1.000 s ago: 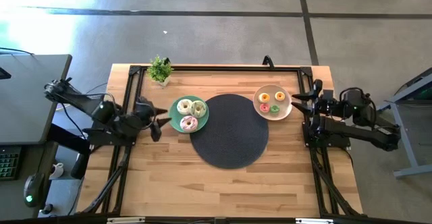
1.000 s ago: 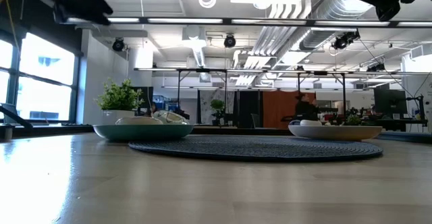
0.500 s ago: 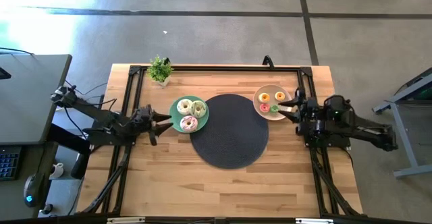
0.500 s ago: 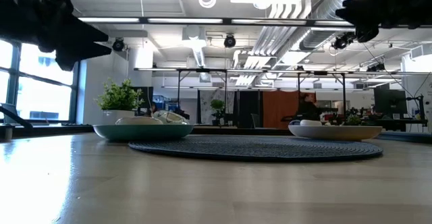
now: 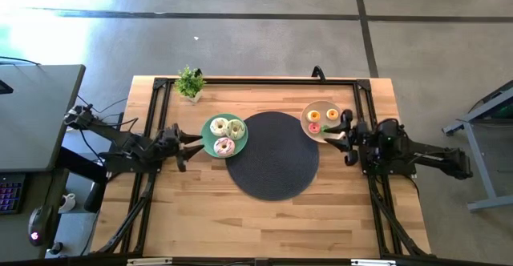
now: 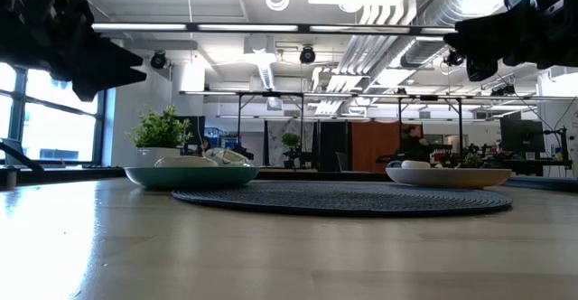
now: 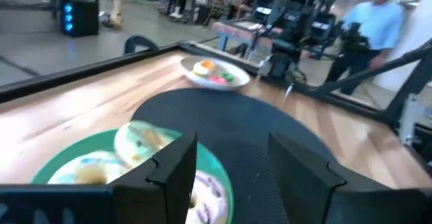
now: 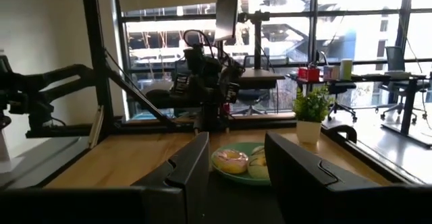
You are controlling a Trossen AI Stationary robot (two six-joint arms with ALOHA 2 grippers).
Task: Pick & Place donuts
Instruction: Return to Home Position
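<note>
Three larger donuts, white, pale green and pink, lie on a mint-green plate. Several tiny donuts lie in a beige bowl. My left gripper hangs open just left of the plate, level, pointing at the donuts. My right gripper hangs open at the bowl's right side, above the table, pointing across the mat toward the plate. Neither holds anything.
A round dark mat lies between plate and bowl. A small potted plant stands at the far left. A black frame rail runs along the far edge and down both sides. A person stands beyond the table.
Both arms have sunk toward the table and tipped up toward level. My left gripper has come down beside the green plate. My right gripper has moved down and toward the table's left, up to the bowl's right side. The donuts have kept still.
</note>
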